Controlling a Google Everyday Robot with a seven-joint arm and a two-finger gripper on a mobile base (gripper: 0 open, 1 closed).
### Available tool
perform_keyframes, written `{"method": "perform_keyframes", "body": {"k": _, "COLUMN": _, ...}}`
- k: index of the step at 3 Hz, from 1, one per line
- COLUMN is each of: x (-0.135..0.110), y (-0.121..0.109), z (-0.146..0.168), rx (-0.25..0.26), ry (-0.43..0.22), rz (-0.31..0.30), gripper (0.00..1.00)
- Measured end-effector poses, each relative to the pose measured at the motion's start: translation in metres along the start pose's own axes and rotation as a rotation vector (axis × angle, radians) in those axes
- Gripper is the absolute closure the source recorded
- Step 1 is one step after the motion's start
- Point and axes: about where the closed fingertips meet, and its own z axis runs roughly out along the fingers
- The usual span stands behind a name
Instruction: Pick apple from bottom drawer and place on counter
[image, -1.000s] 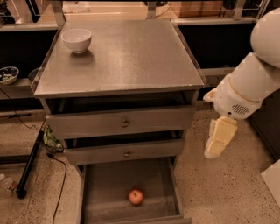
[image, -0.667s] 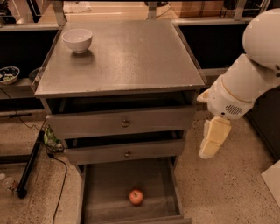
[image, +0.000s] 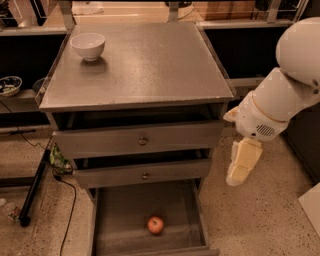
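End effector (image: 239, 172) by cabinet (image: 175, 139), apart fr apple (image: 155, 225)

The small red-orange apple (image: 155, 225) lies near the front of the open bottom drawer (image: 120, 215), below the grey counter (image: 150, 70); the gripper (image: 236, 177) hangs to the right, apart.

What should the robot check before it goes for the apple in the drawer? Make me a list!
1. The bottom drawer is open: ok.
2. The apple is in plain sight on its floor: ok.
3. The pincer is above the apple: not ok, it hangs off to the right, outside the drawer.
4. Room to reach down past the upper drawers: cannot tell.
5. Bare spot on the counter: ok, the white bowl sits at its far left corner.
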Motion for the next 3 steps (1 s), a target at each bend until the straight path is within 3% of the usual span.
{"method": "perform_keyframes", "body": {"k": 2, "x": 0.012, "y": 0.009, "z": 0.057, "rx": -0.016, "ry": -0.056, "rz": -0.015, "gripper": 0.0}}
{"method": "perform_keyframes", "body": {"k": 3, "x": 0.025, "y": 0.01, "z": 0.113, "rx": -0.06, "ry": -0.09, "rz": -0.011, "gripper": 0.0}}
